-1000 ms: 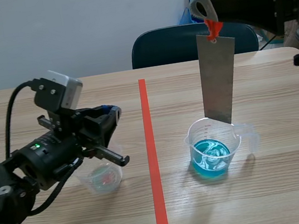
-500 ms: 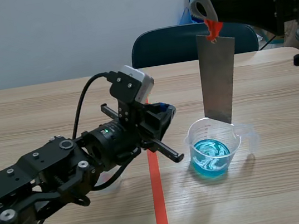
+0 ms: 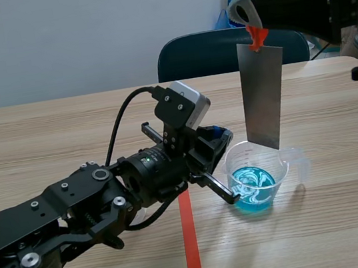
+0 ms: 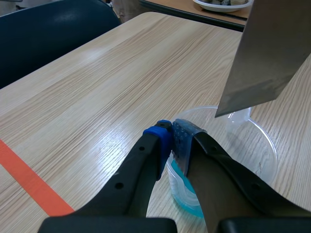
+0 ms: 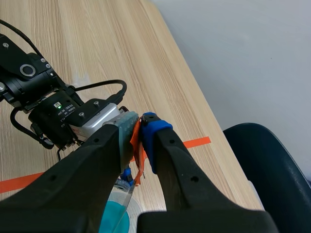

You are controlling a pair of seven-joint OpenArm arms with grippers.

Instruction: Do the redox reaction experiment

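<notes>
A clear plastic beaker [image 3: 260,174] with swirled blue liquid [image 3: 253,189] stands right of the red tape line. My left gripper [image 3: 228,194] comes across the line to the beaker's near-left rim. In the left wrist view the gripper [image 4: 171,140] is shut at that rim [image 4: 173,171], its pads pressed together and not gripping it. A grey metal sheet [image 3: 264,91] hangs upright over the beaker's opening, its lower edge [image 4: 228,109] just above the rim. The raised right gripper [image 3: 252,27] is shut on the orange-red clip [image 5: 136,144] at the sheet's top.
A dark blue chair [image 3: 207,54] stands behind the table's far edge. The red tape line [image 3: 191,247] runs down the middle. The left arm [image 3: 76,210] lies low across the table's left half and covers the small cup there.
The left arm has swung right from the small clear cup, across the red line, to the beaker's rim. The right arm and the metal sheet have stayed put.
</notes>
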